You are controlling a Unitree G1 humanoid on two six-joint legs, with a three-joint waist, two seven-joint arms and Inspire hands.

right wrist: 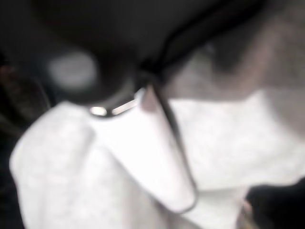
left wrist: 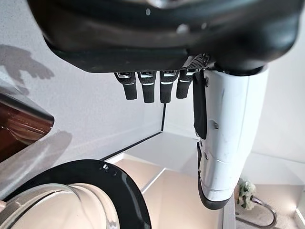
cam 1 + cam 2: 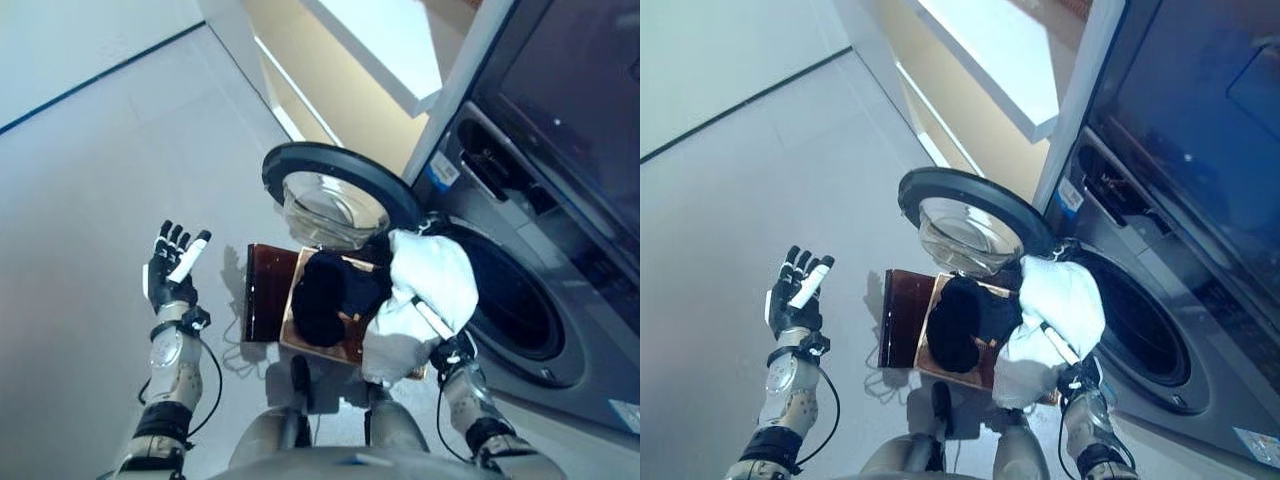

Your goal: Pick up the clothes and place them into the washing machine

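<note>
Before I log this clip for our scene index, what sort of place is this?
Probably a home laundry corner: a front-loading washing machine with its round door swung open, a box of clothes on the pale floor before it, and a white garment lifted toward the drum.

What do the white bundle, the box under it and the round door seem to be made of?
The white bundle, clutched by the right hand, looks like soft matte cloth: it folds and droops. The box looks like tan wicker, its lid like dark brown wood or plastic, glossy with reflections. The door seems to be a clear glass bowl in a dark, probably plastic, ring.
</note>
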